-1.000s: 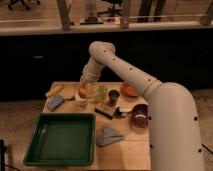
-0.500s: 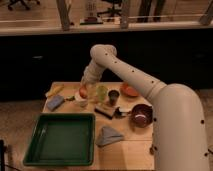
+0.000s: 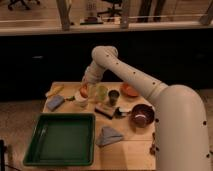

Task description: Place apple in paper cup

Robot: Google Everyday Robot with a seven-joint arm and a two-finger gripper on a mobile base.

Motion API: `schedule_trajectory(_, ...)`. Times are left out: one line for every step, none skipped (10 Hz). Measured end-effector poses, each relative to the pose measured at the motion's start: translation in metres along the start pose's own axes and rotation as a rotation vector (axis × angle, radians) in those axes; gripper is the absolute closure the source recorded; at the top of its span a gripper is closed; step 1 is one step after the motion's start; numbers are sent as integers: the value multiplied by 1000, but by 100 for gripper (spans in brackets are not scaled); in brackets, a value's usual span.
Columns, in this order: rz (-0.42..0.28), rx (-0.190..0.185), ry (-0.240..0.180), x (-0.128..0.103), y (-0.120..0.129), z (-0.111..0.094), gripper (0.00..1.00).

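Note:
My gripper (image 3: 88,86) hangs at the end of the white arm over the far left part of the wooden table (image 3: 127,147). The apple (image 3: 83,92), small and reddish-orange, sits right at the gripper's tip; I cannot tell whether it is held. The paper cup (image 3: 80,101), short and white, stands just below and in front of the apple, close to the gripper.
A translucent green cup (image 3: 102,93) and a small dark metal cup (image 3: 114,96) stand right of the gripper. An orange bowl (image 3: 130,90), dark-red bowl (image 3: 142,115), green tray (image 3: 62,137), blue sponge (image 3: 55,102), banana (image 3: 55,91) and grey cloth (image 3: 109,135) share the table.
The arm has barely shifted. The gripper stays by the apple above the paper cup.

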Motion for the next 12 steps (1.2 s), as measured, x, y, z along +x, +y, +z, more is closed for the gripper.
schedule_trajectory(-9,14,-2,2,-3,0,100)
schedule_trajectory(-19,23,-5,2,-6,0,100)
schedule_trajectory(-27,31,-9,1,-8,0,100)
schedule_trajectory(-40,43,-20,0,-13,0,100)
schedule_trajectory(-47,49,-26,0,-16,0,100)
schedule_trajectory(-58,55,-36,0,-20,1,100)
schedule_trajectory(-67,58,-42,-1,-22,2,100)
schedule_trajectory(-80,59,-48,-4,-25,4,100)
schedule_trajectory(-87,60,-50,-6,-26,6,99)
schedule_trajectory(-95,60,-52,-8,-28,8,93)
schedule_trajectory(-102,60,-53,-9,-30,9,81)
schedule_trajectory(-104,60,-53,-10,-31,9,73)
